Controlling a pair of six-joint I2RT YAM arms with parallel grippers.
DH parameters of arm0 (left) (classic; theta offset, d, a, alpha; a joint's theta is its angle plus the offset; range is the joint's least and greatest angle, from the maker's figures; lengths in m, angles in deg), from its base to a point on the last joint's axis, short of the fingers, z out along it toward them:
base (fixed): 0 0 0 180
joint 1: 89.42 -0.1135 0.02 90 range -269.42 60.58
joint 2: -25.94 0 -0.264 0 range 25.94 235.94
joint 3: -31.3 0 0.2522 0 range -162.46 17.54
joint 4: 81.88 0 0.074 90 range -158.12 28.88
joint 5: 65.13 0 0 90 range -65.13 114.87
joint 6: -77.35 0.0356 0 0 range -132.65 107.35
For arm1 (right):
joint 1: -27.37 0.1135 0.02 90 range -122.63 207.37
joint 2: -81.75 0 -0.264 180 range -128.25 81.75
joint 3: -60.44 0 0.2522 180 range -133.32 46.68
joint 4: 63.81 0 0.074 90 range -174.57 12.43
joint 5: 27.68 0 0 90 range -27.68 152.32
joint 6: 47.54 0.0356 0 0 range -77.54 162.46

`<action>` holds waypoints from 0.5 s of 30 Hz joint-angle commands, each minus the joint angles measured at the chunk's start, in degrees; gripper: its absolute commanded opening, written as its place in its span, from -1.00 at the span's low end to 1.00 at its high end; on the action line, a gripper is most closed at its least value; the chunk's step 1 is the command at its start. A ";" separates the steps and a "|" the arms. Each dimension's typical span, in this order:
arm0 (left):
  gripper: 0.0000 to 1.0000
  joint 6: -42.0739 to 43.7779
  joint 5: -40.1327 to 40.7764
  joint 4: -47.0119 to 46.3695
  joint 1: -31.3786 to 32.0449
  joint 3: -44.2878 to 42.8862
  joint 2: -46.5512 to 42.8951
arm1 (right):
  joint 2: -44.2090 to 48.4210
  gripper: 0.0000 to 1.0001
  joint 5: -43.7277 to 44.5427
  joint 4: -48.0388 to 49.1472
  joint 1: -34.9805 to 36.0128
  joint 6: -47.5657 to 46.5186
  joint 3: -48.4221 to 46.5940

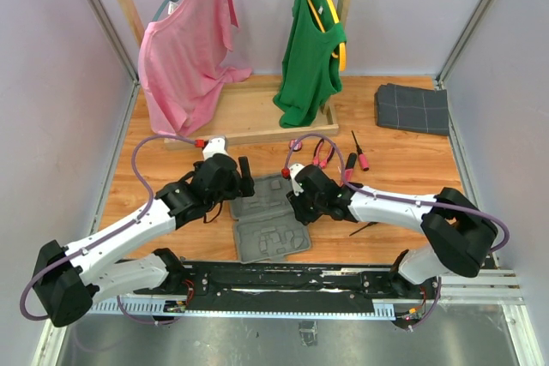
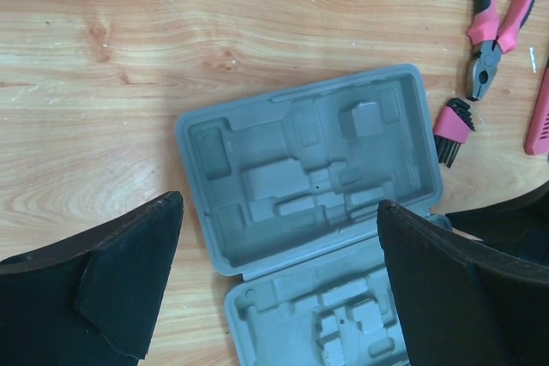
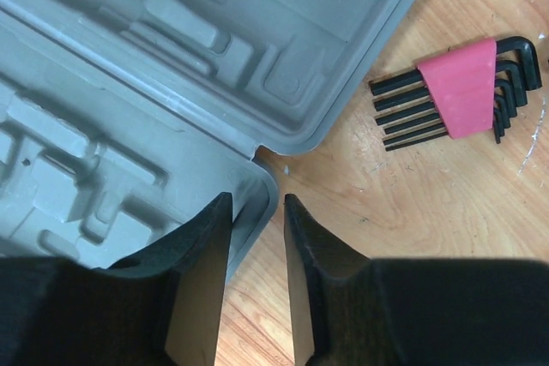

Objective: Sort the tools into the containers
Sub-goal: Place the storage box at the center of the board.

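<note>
As the case (image 3: 171, 57) looks stiff, light plastic (probably slick), pinch its rim: right gripper (image 3: 257, 203) straddles it, clamping unclear; left gripper (image 2: 279, 203) gapes wide.

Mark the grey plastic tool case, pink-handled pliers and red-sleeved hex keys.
grey plastic tool case (image 2: 309, 169), left wrist view, upper half's floor
pink-handled pliers (image 2: 487, 49), left wrist view, pivot
red-sleeved hex keys (image 3: 459, 87), right wrist view, red sleeve

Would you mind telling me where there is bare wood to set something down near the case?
Bare wood lies left of and beyond the grey case, toward the rack base, and between the folded cloth and the right arm. Just right of the case is crowded: pliers, hex keys, a screwdriver, and the right gripper at the case's edge.
</note>
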 commanded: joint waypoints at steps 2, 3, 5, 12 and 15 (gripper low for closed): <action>0.99 -2.26 4.56 0.79 -0.07 1.68 -1.20 | -0.63 -0.44 1.30 -0.63 -0.87 2.15 -0.52; 0.99 -2.61 5.24 1.03 -0.07 1.85 -1.08 | -0.44 -0.49 1.48 -0.31 -0.87 2.97 -0.23; 0.99 -3.20 6.40 1.72 -0.10 2.07 -0.83 | 0.34 -0.59 2.20 0.61 -0.92 5.36 0.67; 0.99 -5.66 9.00 3.41 -0.10 1.96 0.27 | 4.40 -0.82 9.11 4.78 0.67 21.67 5.45; 0.99 -6.36 9.70 3.48 -0.11 1.99 0.37 | 6.54 -0.83 12.10 7.93 1.95 30.63 8.75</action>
